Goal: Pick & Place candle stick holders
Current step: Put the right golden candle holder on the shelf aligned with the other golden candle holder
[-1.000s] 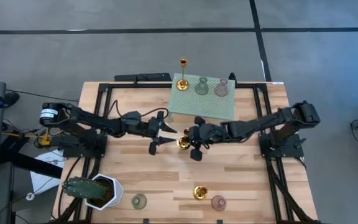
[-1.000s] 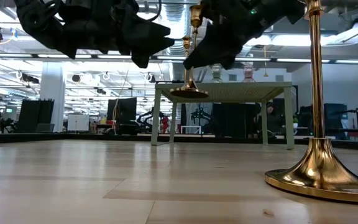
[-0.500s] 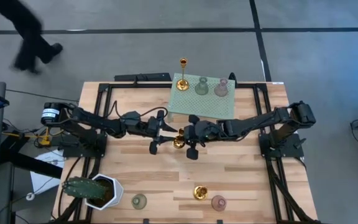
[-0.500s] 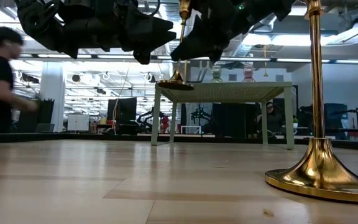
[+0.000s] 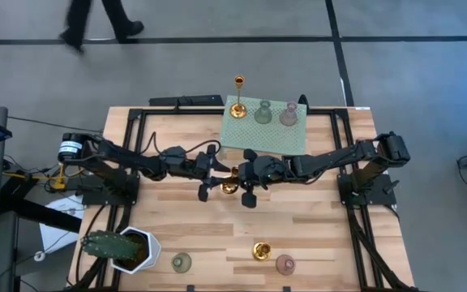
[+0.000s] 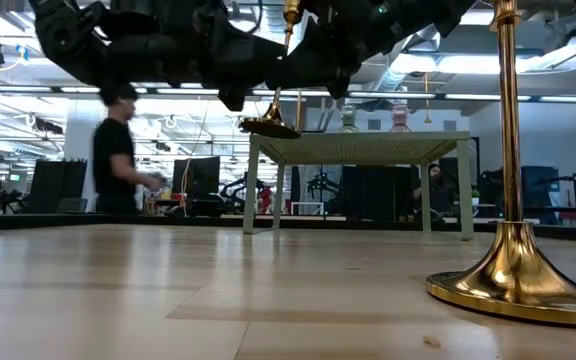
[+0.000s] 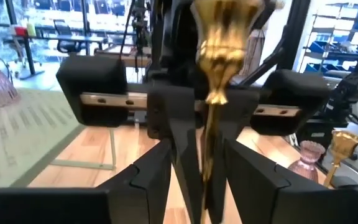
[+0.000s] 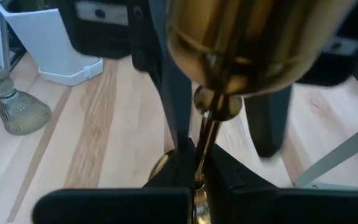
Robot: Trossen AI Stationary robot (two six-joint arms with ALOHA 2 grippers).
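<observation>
Handover mid-air over table (image 5: 177,231) centre: gold holder (image 5: 231,186) is clamped at its thin stem by right gripper (image 5: 246,180). Left gripper (image 5: 211,173) fingers are set apart either side of the stem. Stem should be centred and gripped before right is released. Polished metal, slippery; flared base, bulbous cup.

Both arms reach inward and meet above mid-table. The right claw (image 5: 242,180) is clamped tight; the left claw (image 5: 216,176) faces it, fingers parted.
</observation>
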